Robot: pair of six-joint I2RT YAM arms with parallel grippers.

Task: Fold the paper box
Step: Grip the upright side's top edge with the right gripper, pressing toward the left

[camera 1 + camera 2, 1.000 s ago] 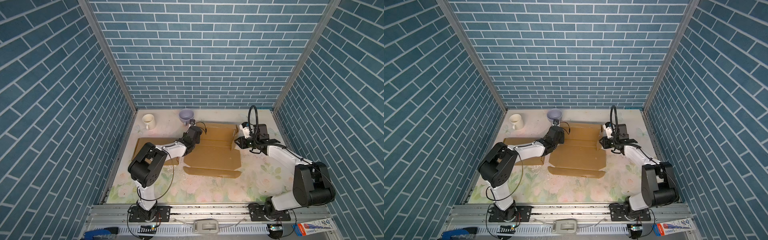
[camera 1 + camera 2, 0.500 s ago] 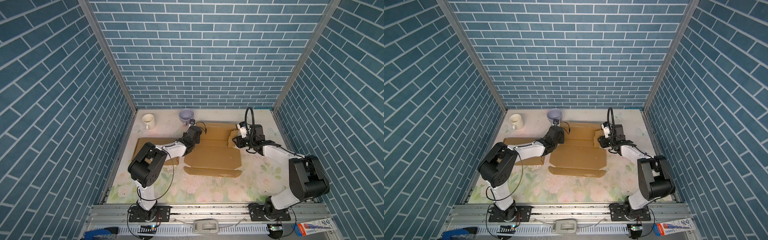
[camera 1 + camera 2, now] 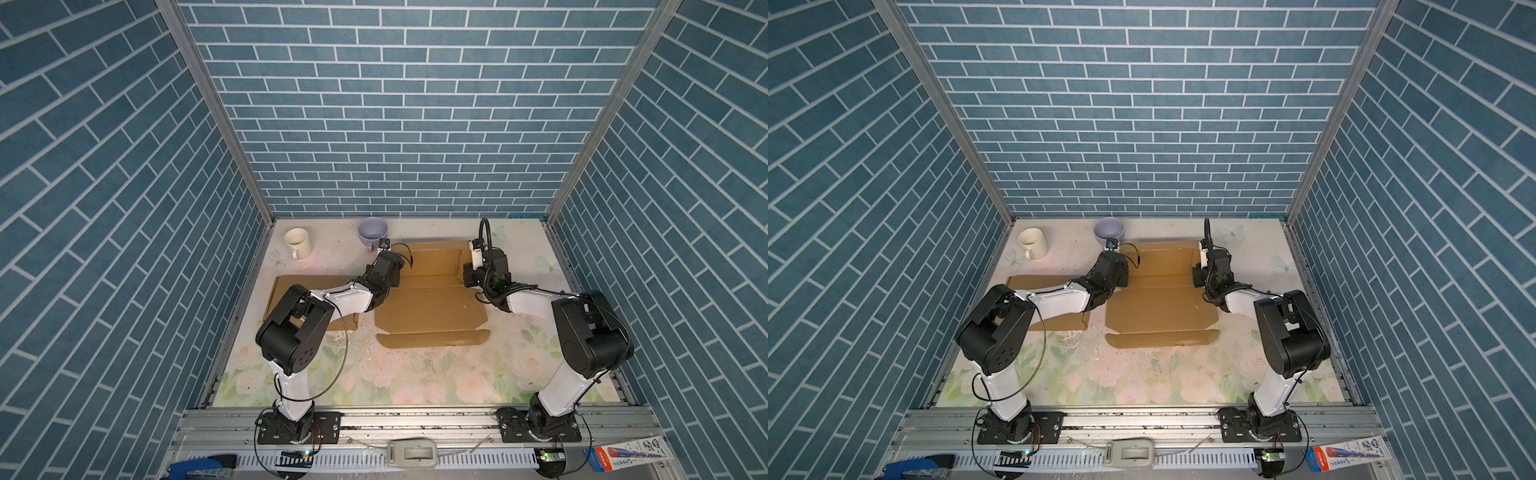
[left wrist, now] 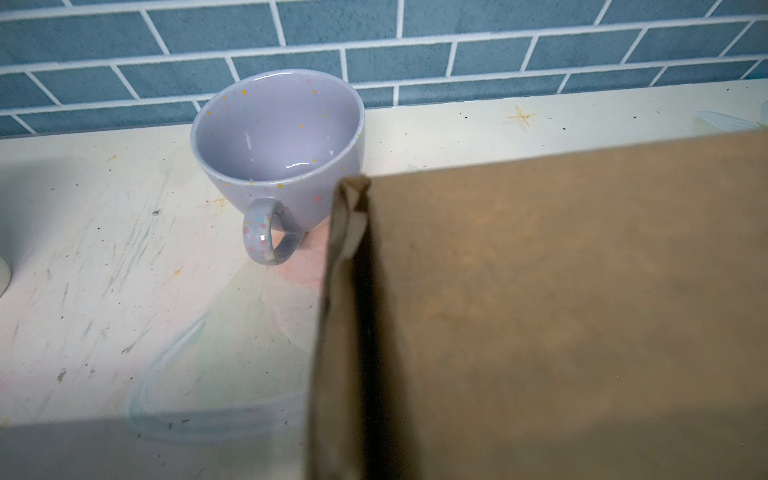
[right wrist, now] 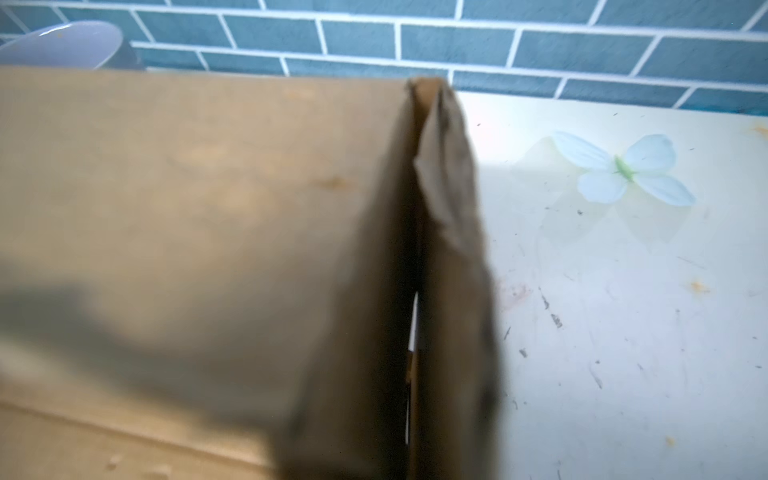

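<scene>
Left end effector [image 3: 394,266] seemingly pinches paper box [image 3: 432,307].

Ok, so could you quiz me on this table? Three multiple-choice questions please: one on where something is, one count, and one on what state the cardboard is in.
1. Where does the lilac cup stand?
A. At the front edge, nearest the camera
B. At the back of the table, by the far left corner of the paper box
C. In the far right corner

2. How many cups or mugs are on the table?
A. One
B. Two
C. Four

3. What state is the paper box in?
A. Closed up into a cube
B. Crumpled into a ball
C. Mostly flat, with a side flap raised at the far end

Answers:
1 B: both top views show it near the back wall, just off the cardboard.
2 B: there is the lilac cup and a cream mug.
3 C: the big panel lies flat, while the left wrist view shows a flap standing on edge.
</scene>
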